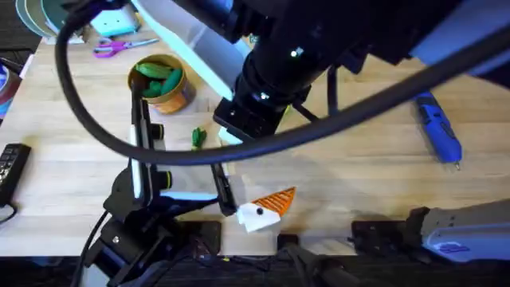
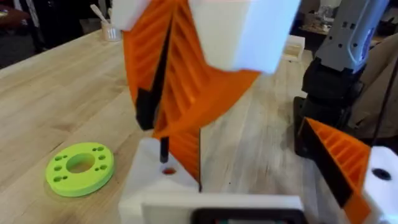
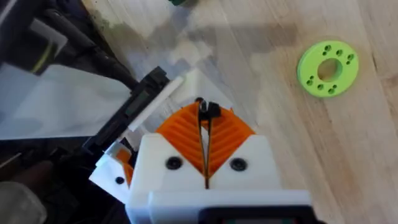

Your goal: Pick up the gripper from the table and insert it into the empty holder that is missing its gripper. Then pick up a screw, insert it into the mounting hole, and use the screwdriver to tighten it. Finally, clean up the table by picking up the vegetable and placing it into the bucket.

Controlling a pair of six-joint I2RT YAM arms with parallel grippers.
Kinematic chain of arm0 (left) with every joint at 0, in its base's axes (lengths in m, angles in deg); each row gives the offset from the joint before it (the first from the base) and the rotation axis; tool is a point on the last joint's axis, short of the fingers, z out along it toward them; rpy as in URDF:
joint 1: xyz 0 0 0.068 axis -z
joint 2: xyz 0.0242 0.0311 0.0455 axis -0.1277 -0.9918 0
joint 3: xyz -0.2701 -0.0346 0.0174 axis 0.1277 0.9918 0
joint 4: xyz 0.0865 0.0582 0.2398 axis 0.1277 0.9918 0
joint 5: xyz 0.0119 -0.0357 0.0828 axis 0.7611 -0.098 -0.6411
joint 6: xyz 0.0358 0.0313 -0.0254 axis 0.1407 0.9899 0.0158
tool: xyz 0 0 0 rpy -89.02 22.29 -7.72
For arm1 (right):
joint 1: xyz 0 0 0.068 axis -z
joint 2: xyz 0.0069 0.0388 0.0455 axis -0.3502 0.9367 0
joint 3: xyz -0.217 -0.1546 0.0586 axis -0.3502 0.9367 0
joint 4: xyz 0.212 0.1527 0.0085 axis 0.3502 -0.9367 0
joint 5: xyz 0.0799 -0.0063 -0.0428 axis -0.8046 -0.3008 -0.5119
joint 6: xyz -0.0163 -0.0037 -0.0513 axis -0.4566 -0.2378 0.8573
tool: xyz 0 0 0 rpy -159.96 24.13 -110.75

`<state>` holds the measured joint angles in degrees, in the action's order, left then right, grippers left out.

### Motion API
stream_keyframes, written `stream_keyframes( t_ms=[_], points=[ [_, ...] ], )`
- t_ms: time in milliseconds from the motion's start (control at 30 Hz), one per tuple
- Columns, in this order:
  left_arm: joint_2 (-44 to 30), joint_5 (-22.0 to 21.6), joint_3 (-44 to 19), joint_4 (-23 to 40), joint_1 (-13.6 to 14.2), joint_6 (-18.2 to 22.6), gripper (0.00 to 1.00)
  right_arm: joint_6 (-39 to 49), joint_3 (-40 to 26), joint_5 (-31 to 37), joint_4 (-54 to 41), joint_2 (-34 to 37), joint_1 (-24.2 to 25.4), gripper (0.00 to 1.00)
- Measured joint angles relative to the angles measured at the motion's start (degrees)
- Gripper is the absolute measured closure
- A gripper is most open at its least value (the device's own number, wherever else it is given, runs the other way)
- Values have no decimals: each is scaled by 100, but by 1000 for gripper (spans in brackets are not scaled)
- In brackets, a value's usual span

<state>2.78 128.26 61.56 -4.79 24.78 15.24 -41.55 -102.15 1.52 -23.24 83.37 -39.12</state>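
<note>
The work looks to be at the screw step: the right gripper (image 3: pixel 205 121) has its orange ribbed pads pressed together on a small black screw (image 3: pixel 208 111), which it holds tip-down right over the mounting hole in the white holder (image 2: pixel 149 183) on the left arm's end. In the left wrist view the screw's tip stands just at that hole, though whether it has entered cannot be told. An orange ribbed strip just beside the hole appears to be the gripper (image 2: pixel 186 155) seated in the holder, so the first step seems done. The left gripper (image 2: pixel 249 168) sits low over the wooden table (image 1: pixel 358 183) with its fingers spread wide and nothing between them. Left to do, by my reading: drop the screw in and fetch the blue screwdriver (image 1: pixel 438 127), which lies well apart on the right, to tighten it, then lift the small green vegetable (image 1: pixel 198 139), which lies near the tan bucket (image 1: pixel 177 94), into it
</note>
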Motion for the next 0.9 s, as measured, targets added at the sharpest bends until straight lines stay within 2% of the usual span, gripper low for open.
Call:
stream_keyframes(
  t_ms=[667, 900],
  points=[
    [0, 0, 0, 0, 0, 0, 8, 0, 0, -55, -24, -31, 0, 994],
    [0, 0, 0, 0, 0, 0, 8, 0, 0, -60, -97, 175, 0, 994]
  ],
)
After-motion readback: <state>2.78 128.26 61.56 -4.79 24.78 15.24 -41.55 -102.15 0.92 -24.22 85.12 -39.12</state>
